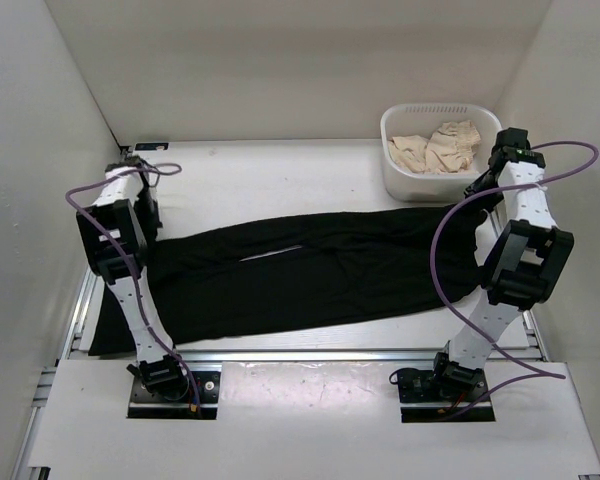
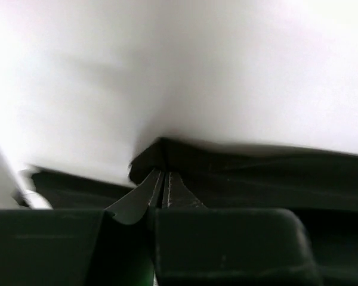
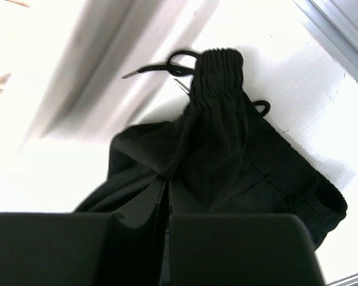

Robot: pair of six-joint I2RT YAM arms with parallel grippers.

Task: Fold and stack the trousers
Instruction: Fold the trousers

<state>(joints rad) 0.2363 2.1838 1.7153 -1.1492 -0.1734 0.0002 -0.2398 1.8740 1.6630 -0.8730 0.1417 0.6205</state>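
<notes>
The left gripper (image 2: 164, 182) and right gripper (image 3: 167, 193) each pinch tight the soft black long trousers (image 1: 320, 270) — the right gripper is higher than the left, cloth slack.

trousers (image 1: 360, 270) of matt black cloth; basket (image 1: 410, 186) of smooth white plastic.

Your left gripper (image 1: 150, 238) sits at one end of the spread trousers (image 1: 320, 275) and your right gripper (image 1: 480, 200) at the other. The basket (image 1: 392, 165) of cloths (image 1: 442, 146) stands just beside the right one.
</notes>
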